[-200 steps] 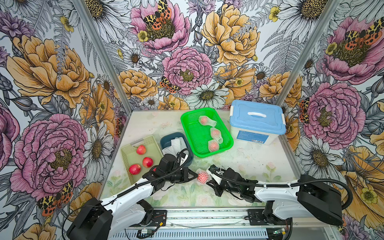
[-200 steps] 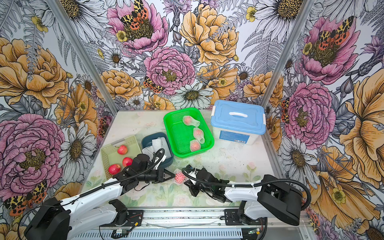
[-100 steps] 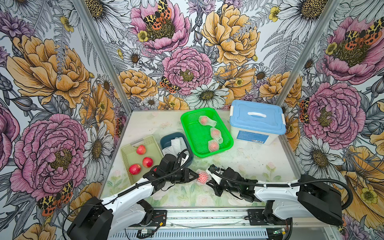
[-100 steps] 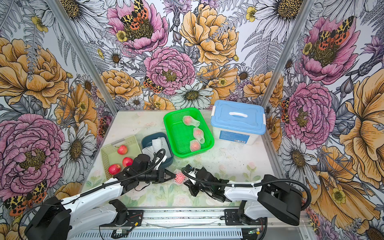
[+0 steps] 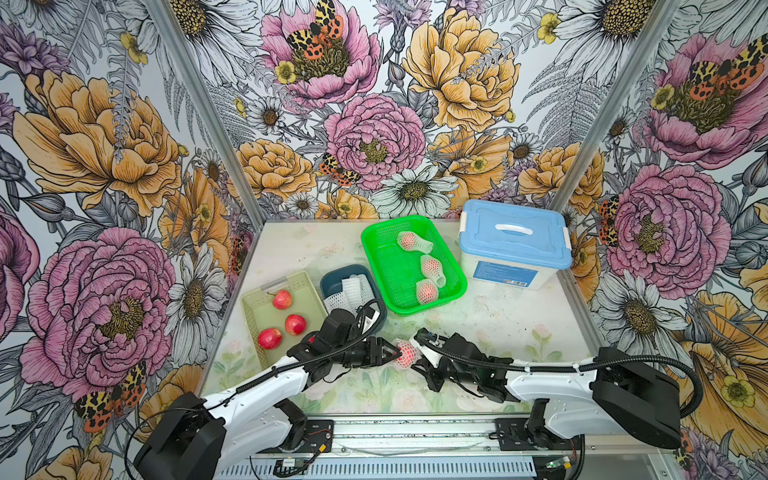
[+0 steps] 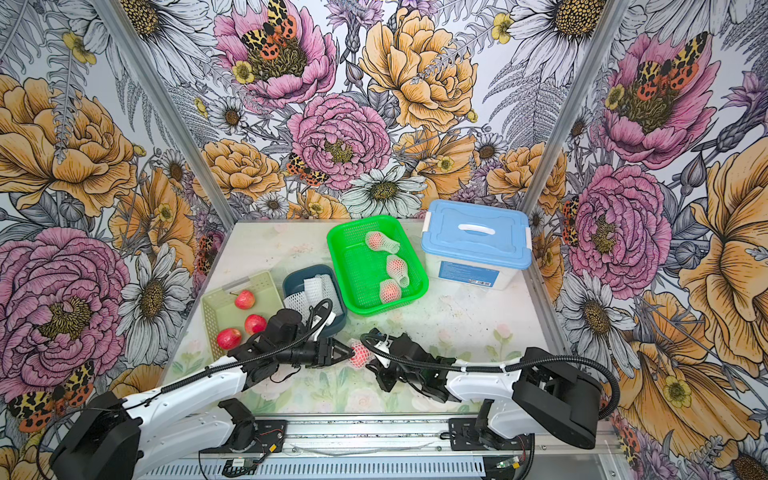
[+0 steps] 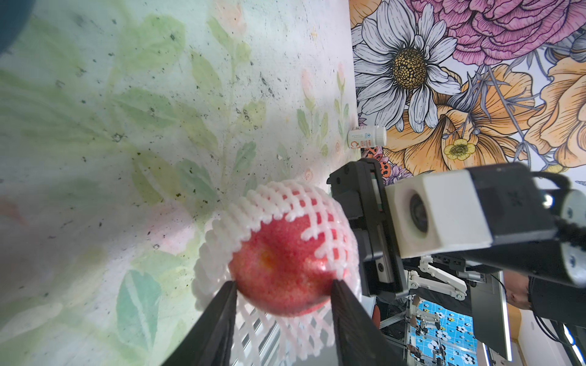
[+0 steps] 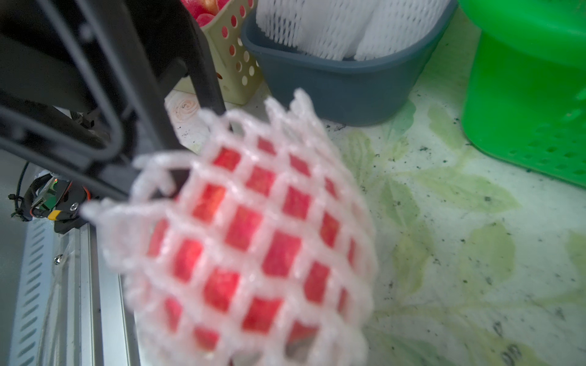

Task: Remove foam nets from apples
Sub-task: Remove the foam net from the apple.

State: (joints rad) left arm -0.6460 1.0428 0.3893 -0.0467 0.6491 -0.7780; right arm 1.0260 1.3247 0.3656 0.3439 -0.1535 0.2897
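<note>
Left gripper (image 7: 282, 285): jaws apart, tips flanking the apple's (image 7: 279, 263) bare end. Right gripper (image 5: 417, 358): jaws together on the foam net (image 7: 272, 196) covering its far half. Just above the tabletop (image 7: 126, 126).

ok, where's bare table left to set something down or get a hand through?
Free: bare table bordered by the green basket, blue-lidded box and right arm; also the far left corner behind the beige tray and blue tub. Crowded: front centre, where left gripper and right gripper meet at the netted apple.
</note>
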